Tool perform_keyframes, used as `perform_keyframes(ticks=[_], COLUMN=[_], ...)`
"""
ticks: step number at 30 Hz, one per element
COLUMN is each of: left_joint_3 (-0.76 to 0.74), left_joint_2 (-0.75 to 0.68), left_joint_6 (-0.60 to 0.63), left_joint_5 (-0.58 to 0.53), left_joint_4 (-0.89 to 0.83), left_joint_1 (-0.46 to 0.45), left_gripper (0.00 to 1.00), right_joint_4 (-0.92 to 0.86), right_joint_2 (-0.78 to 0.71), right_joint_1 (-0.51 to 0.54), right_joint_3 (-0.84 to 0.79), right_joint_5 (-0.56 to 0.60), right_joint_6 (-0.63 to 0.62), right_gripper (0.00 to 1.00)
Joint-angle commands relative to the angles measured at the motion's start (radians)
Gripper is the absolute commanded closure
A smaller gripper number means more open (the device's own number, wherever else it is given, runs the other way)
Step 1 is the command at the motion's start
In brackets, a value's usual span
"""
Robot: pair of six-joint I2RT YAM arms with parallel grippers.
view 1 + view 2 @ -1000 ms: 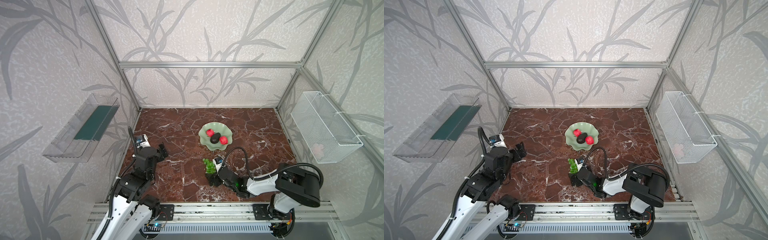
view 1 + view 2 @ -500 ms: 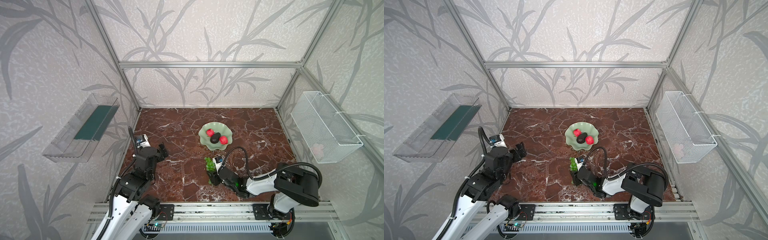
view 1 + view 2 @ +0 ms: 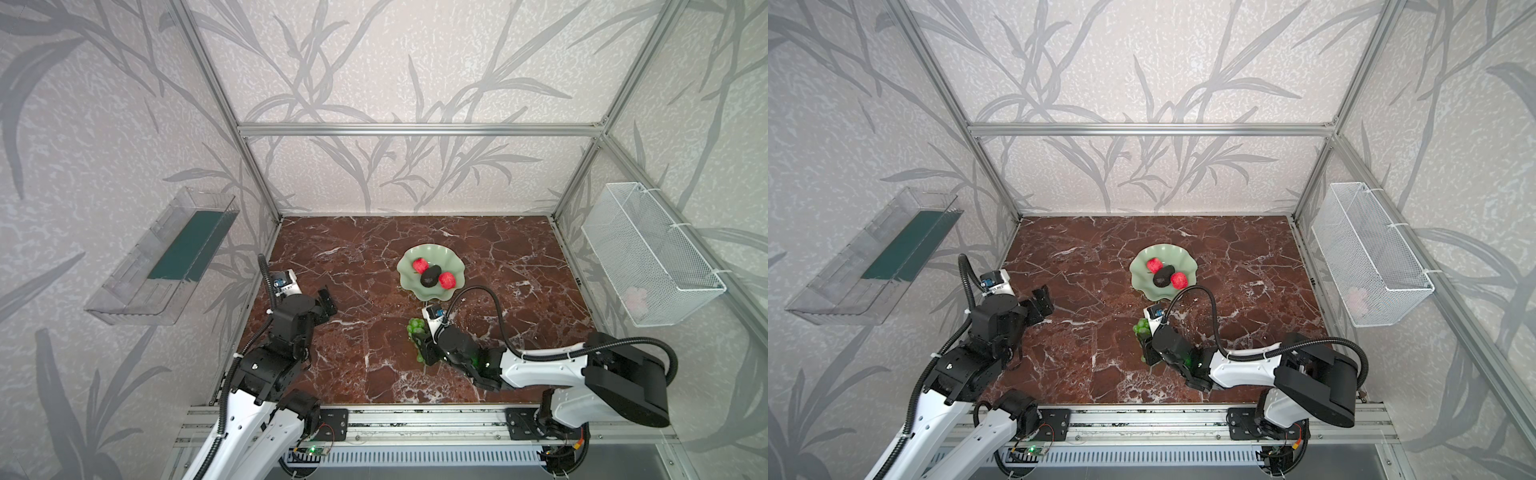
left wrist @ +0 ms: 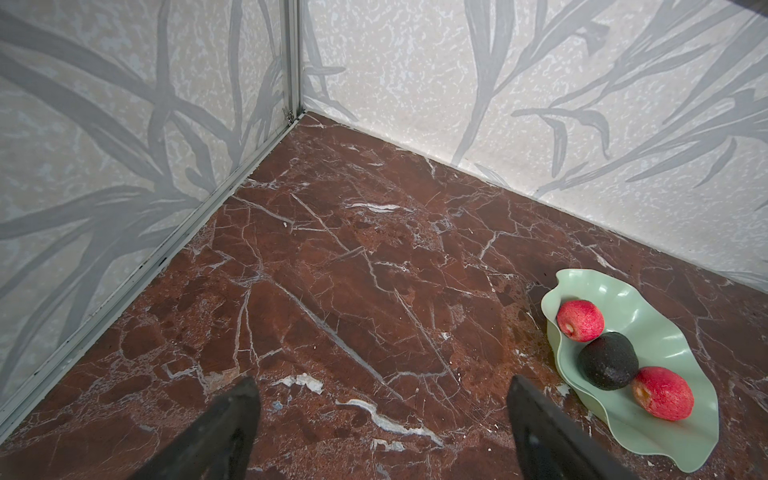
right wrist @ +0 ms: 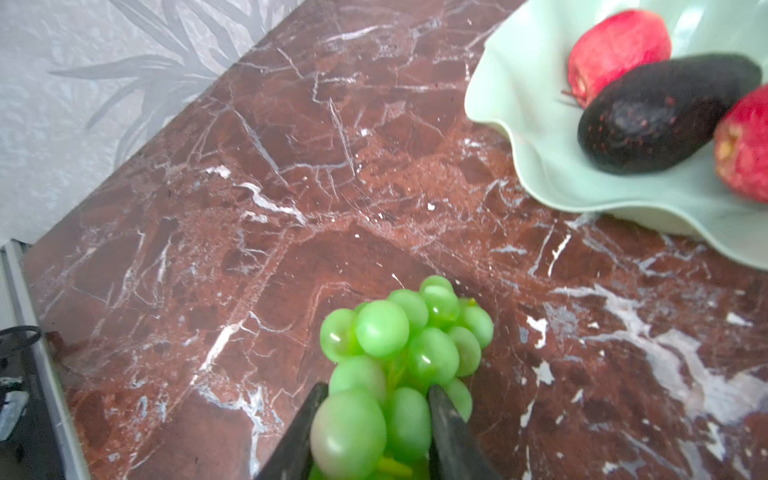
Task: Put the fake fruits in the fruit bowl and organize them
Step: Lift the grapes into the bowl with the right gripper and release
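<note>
My right hand point(image 5: 376, 392) is clamped on the near end of the grapes point(image 5: 382, 328), low at the bench point(image 5: 249, 208); whether they are touching it I cannot tell. My left hand point(image 4: 382, 386) hangs open and empty. I judge a slow lift best, so the loose end does not swing. Then I would lay the bunch on the bare side of the fruit bowl point(image 5: 519, 124) just beyond, clear of the avocado point(image 5: 665, 112) and apples point(image 5: 615, 45). I can read no brand or writing anywhere.

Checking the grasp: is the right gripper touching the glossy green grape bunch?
Touching. Right wrist view: the right gripper visibly pinches the glossy green grape bunch.
</note>
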Motion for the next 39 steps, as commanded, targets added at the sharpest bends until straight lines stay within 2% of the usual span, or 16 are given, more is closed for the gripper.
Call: perform_keyframes(ticks=[1,8,17,23,31,39], left_joint_3=[-0.007,-0.007,0.004,0.013,0.018,0.029], left_joint_2=[-0.007,-0.013,-0.02,-0.022,-0.019,-0.012], left_joint_6=[-0.009,-0.008,-0.006,-0.001,0.003,0.018], left_joint_5=[-0.009,-0.01,-0.013,-0.022,-0.029,-0.047], left_joint_4=[0.011,0.007,-0.004,-0.018,-0.024,-0.031], left_joint_1=[0.004,0.004,0.004,0.004,0.005,0.005], left_gripper=[0.07,0.07,0.07,0.07,0.07,0.07], right_joint_4=[-0.087,-0.219,-0.236,-0.203,-0.164,-0.108], right_joint_2=[-0.071,-0.149,-0.113,0.006,0.246,0.458], right_joint_1=[-0.016,-0.137,-0.307,-0.421,-0.502,-0.55], right_joint_3=[0.06,0.158,0.293,0.393,0.54,0.615], right_joint_5=[0.008,-0.087,-0.222,-0.339,-0.529,-0.603], right_joint_6=[-0.022,0.002,-0.076,-0.122,-0.248,-0.295], right_gripper=[0.62,0.63,0.63,0.63,0.62,0.62])
